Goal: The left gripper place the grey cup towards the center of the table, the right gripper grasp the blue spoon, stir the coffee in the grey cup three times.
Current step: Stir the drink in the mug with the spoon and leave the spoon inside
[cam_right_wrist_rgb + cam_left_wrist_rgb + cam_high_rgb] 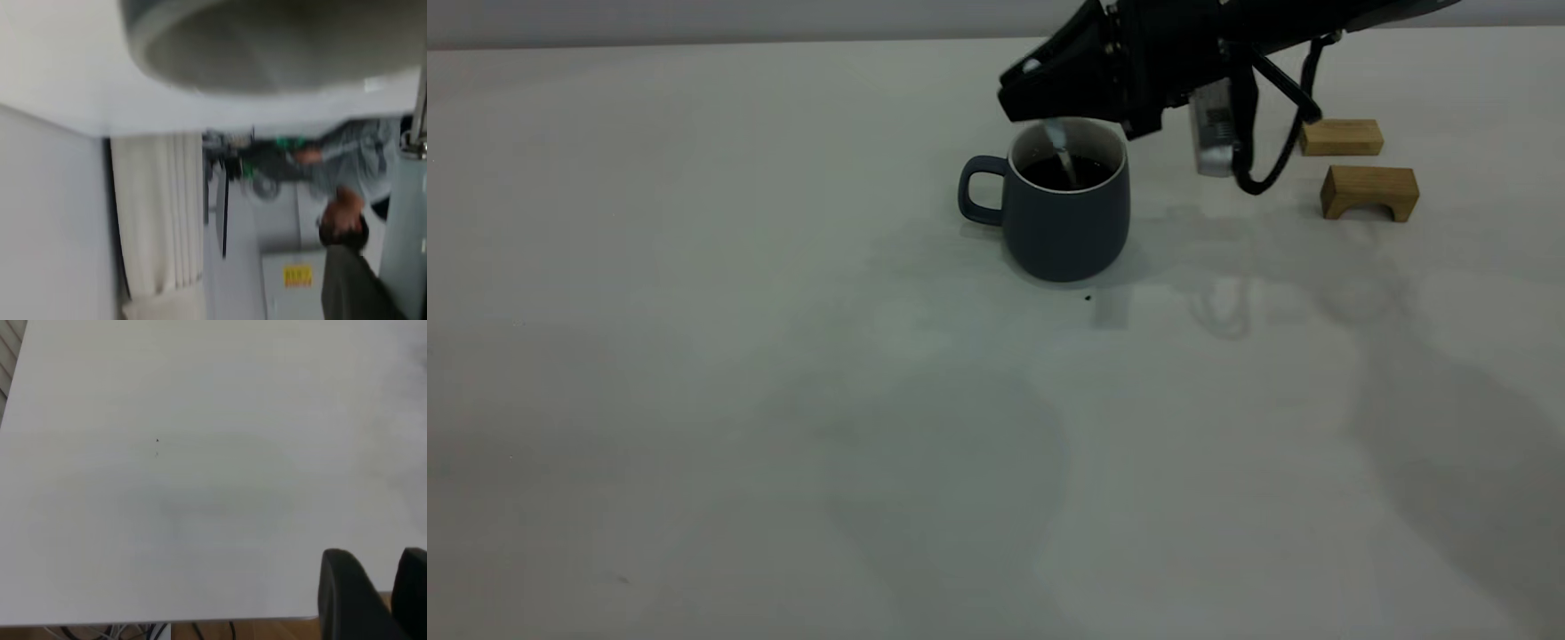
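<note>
Honestly, the surface [783,427] is the least of the worries; the grey cup [1065,222] sits near its middle, handle toward the left side, nothing bracing it. The right gripper [1024,105] hangs just over the rim, closed on the blue spoon [1060,153], whose bowl dips into the coffee [1063,173]. If the spoon sweeps too wide it'll knock the wall and shove or slosh the cup. The left gripper [373,587] is parked off at the surface edge, fingers apart, so no help there. The spoon handle is buried in the gripper, and the spoon's tip is lost under the liquid.
</note>
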Controlling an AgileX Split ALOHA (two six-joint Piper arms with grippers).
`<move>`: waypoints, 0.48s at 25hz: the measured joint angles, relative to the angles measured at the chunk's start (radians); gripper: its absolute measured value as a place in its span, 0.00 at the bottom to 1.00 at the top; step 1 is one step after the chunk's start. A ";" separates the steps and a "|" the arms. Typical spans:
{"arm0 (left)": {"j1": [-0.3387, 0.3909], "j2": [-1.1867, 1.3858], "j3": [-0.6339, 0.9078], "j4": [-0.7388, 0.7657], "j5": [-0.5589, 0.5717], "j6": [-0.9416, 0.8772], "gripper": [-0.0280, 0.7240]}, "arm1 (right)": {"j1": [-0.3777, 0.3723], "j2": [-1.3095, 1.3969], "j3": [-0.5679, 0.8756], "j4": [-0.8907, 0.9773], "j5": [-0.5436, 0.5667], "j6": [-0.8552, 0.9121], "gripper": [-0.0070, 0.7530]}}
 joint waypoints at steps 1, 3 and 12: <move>0.000 0.000 0.000 0.000 0.000 0.000 0.36 | 0.006 0.000 0.000 0.023 0.010 -0.019 0.17; 0.000 0.000 0.000 0.000 0.000 0.000 0.36 | 0.019 0.000 0.000 0.074 0.013 -0.077 0.17; 0.000 0.000 0.000 0.000 0.000 0.001 0.36 | 0.036 0.003 0.000 0.182 -0.048 -0.408 0.16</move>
